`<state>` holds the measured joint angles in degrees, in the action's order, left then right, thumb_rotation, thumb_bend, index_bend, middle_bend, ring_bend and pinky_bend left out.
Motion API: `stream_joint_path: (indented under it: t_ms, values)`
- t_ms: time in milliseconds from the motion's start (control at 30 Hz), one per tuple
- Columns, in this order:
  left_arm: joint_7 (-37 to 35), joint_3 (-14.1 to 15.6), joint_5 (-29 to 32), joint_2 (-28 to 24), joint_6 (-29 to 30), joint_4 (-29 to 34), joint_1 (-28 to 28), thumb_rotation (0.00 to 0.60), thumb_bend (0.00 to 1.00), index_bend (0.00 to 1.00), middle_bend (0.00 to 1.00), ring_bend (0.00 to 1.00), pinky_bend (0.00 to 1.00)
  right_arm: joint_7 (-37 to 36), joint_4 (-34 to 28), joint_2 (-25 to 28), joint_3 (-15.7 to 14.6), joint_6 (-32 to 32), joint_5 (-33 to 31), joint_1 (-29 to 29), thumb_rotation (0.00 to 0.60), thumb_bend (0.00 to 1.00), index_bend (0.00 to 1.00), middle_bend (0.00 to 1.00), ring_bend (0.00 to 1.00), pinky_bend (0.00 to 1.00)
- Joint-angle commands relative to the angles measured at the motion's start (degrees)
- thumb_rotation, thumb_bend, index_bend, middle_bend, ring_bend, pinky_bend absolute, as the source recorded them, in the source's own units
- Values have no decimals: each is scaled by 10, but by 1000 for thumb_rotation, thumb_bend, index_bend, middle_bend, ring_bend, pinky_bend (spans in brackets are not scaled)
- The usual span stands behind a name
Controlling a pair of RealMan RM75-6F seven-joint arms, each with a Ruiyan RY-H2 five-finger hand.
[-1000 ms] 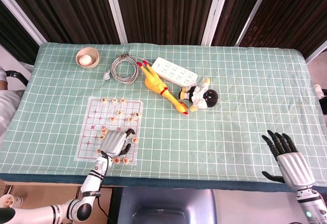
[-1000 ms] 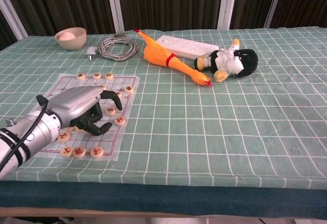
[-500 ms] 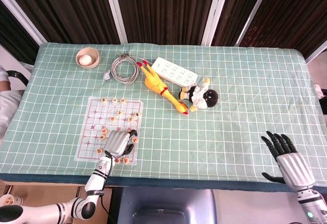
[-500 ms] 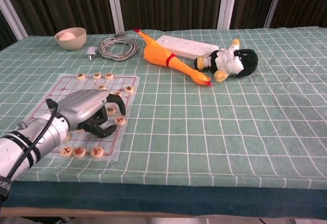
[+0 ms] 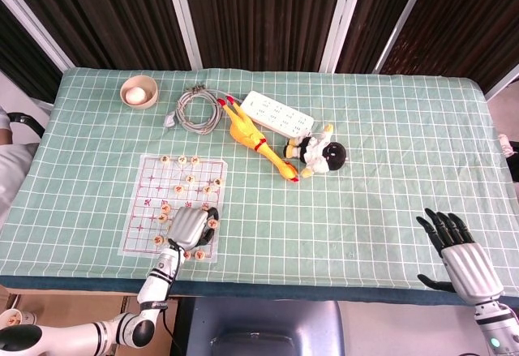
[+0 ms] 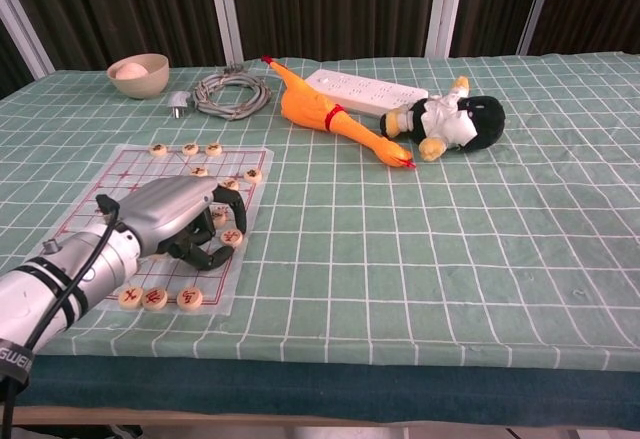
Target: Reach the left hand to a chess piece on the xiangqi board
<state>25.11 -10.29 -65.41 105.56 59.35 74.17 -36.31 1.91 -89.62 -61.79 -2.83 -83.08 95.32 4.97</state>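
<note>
My left hand (image 6: 185,221) hovers low over the xiangqi board (image 6: 100,187), fingers curled above a chess piece (image 6: 232,236); whether they grip it, I cannot tell.

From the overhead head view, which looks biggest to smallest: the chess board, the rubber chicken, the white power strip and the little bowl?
1. xiangqi board
2. rubber chicken
3. power strip
4. bowl, clearly smallest

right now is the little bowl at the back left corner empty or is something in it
Not empty. The bowl stands upright with one pale, rounded egg-like thing in it, seen in both views.
</note>
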Motion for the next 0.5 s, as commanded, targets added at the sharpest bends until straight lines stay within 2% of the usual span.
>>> stream_joint_path:
  t_ms: [33,300,500]
  values:
    - [0,0,2,-2,-1,0,-1,600,403,474,1000,1000,1000,2,0,-1,0,0,-1,0,600,43,0,0,0,0]
    - [-3,-4,-3,-7,7,7,-4,600,402,486,1000,1000,1000,3,-1,-1,0,2,-1,1,600,44,0,0,0,0]
    - [-5,-17,-4,-4,14,3,-13,600,402,489,1000,1000,1000,-1,0,-1,0,2,-2,1,600,43,0,0,0,0]
